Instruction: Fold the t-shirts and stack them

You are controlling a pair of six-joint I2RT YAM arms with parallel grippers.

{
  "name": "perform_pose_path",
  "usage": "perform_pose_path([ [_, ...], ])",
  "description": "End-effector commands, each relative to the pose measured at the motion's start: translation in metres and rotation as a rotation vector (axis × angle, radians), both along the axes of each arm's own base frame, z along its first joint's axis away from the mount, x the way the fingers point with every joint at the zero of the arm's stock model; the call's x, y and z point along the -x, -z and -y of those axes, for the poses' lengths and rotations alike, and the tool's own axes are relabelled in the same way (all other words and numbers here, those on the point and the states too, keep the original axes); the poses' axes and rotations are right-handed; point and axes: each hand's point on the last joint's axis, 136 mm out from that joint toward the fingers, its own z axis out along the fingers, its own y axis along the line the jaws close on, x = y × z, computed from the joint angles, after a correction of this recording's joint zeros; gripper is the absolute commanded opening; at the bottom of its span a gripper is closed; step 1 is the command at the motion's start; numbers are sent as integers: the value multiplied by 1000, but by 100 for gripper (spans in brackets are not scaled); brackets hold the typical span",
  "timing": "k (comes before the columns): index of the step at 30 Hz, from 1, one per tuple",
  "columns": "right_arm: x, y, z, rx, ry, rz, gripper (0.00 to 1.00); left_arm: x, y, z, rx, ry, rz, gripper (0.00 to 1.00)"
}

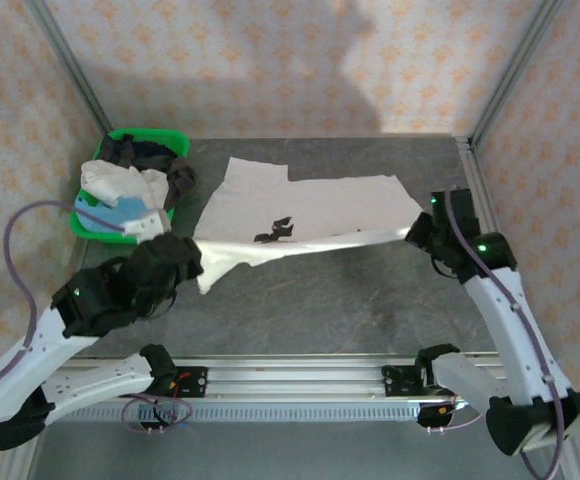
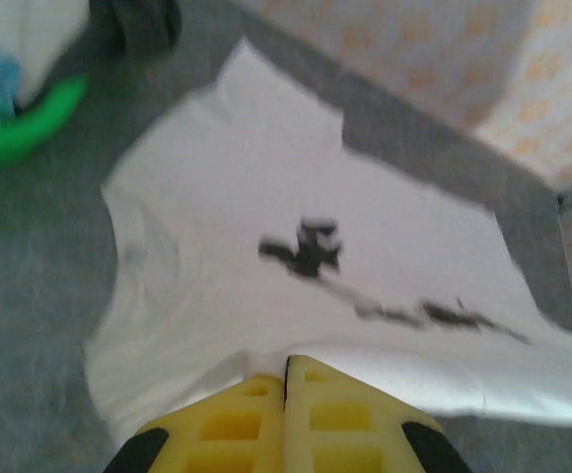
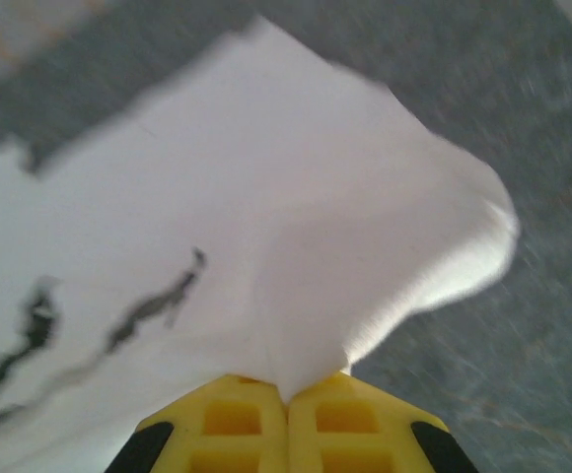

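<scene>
Grey bench (image 1: pixel 350 300), orange-patterned walls, metal frame posts at the corners.

**Left gripper** (image 2: pixel 286 363): yellow jaws pressed together and pinching the near edge of the white shirt (image 2: pixel 266 197) at its left end.

**Right gripper** (image 3: pixel 288 386): jaws closed, with a corner of the same shirt nipped between the tips at its right end.

**White shirt:** the near edge is raised and drawn taut in a line between the two grippers. The far part lies flat on the bench. The black print (image 1: pixel 275 230) shows just behind the taut edge. A loose flap hangs from the left hold down to the bench.

**Basket** (image 1: pixel 155 133): green, at the far left, near the shirt's left end. It holds spare shirts (image 1: pixel 110 180) in white, light blue and black, heaped, with some draped over the rim.

**Risks (judged):**
- Both holds are thin and sit at the very edge, so a harder pull or one arm leading could slide the shiny cloth out of the tips.
- Uneven travel would skew the fold.
- The hanging flap may bunch beneath the fold.
- The left arm works near the basket and could snag the draped cloth.

**Pose:**
- Left arm: rises from the near-left base with the elbow bent and the forearm angled in toward the centre, wrist high.
- Right arm: rises from the near-right base with the forearm reaching forward and inward, wrist near the right frame post.
</scene>
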Motion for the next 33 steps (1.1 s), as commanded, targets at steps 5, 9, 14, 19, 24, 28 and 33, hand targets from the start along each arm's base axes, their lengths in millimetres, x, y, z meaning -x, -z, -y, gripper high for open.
perform_pose_path([
  [5, -103, -62, -3, 129, 14, 60, 0, -138, -50, -9, -148, 12, -21, 0],
  [9, -164, -113, 10, 238, 91, 101, 0, -217, -121, 4, -182, 95, 85, 0],
  [14, -201, -172, 10, 158, 71, 234, 0, -256, -192, 1, -97, 106, 350, 0],
  [19, -192, -208, 7, 132, 11, 339, 0, -223, -229, -16, -140, 84, 461, 0],
  [24, -161, -197, 11, 165, -11, 307, 0, -167, -241, -24, -180, 126, 492, 0],
  [28, -138, -137, 9, 128, -22, 288, 0, -136, -190, -23, -138, 143, 452, 0],
  [33, -95, 11, 3, 57, -39, 14, 0, -97, -9, -38, -67, 57, 136, 0],
])
